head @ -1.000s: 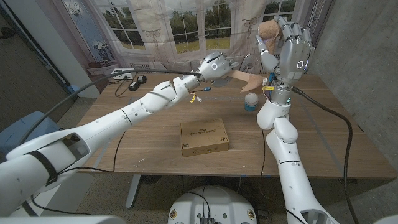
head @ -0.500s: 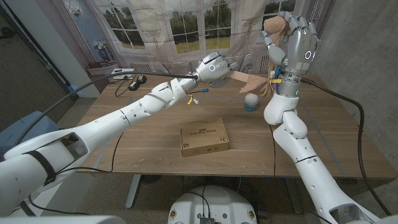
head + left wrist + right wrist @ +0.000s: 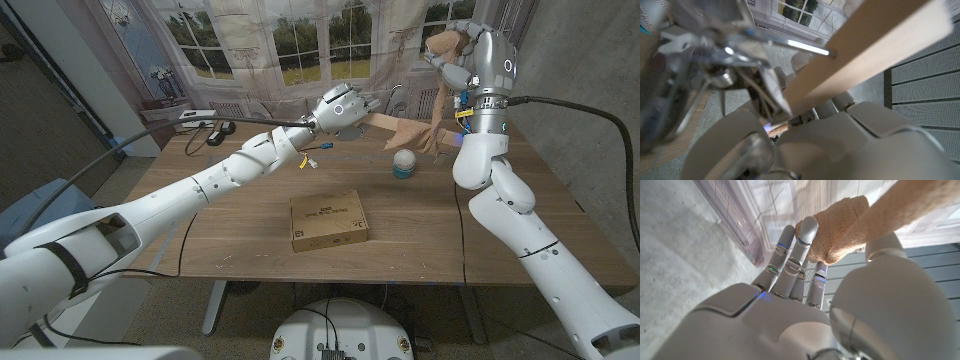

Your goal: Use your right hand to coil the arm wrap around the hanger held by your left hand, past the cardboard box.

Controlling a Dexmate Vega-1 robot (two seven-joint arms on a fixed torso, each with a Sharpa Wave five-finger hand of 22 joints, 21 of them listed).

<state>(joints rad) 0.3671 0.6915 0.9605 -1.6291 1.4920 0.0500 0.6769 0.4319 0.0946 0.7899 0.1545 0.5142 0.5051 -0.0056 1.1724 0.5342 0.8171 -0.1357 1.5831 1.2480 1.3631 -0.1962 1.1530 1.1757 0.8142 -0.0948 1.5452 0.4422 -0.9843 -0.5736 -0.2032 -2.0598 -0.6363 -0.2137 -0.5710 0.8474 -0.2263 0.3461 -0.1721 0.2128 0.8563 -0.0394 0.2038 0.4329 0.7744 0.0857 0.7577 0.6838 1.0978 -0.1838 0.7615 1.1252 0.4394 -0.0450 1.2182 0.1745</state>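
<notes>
Mid-coil: right hand [image 3: 478, 62] grips wrap [image 3: 410, 131] raised; left hand [image 3: 342, 108] apparently clamps hanger [image 3: 388, 121]; next loop over it

Light: even, soft, indoor | Shadows: faint under box [image 3: 328, 220] | Blur: heavy in left wrist view | Focus: soft close-up in right wrist view

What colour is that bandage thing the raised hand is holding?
The arm wrap is tan-beige with a knitted texture, clearest in the right wrist view.
</notes>
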